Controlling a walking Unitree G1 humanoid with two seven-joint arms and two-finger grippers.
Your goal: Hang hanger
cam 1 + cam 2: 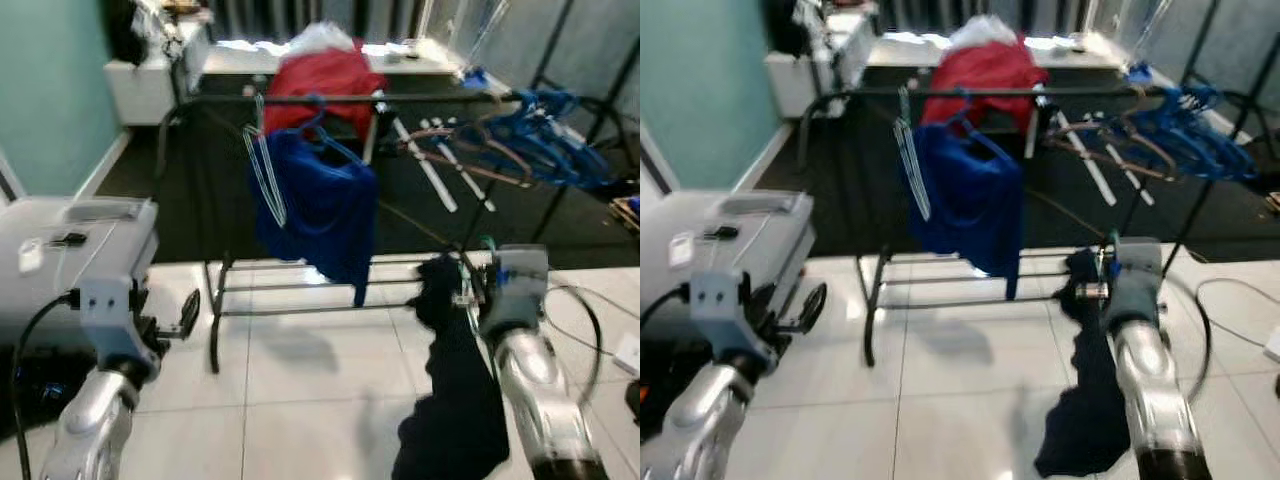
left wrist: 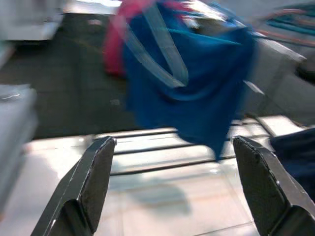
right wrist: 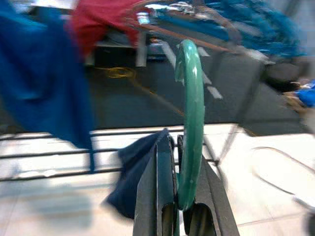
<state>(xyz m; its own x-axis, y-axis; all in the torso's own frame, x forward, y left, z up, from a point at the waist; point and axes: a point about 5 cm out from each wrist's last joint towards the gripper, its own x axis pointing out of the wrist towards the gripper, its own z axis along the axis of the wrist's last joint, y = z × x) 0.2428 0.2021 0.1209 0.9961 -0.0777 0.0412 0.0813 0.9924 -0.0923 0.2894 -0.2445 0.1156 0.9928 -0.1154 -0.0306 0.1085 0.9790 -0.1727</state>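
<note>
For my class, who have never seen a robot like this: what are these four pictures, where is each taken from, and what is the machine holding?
This is a walking humanoid robot with two silver arms, each ending in two long black fingers. Two pictures come from cameras in its head, looking down and forward. The other two come from cameras on its wrists, looking along the fingers.

Ahead stands a black clothes rail on a white tiled floor. A blue garment hangs on it, with a bunch of blue hangers at its right end.

The right gripper is shut on a green hanger with a dark garment hanging from it. The left gripper is open and holds nothing.
</note>
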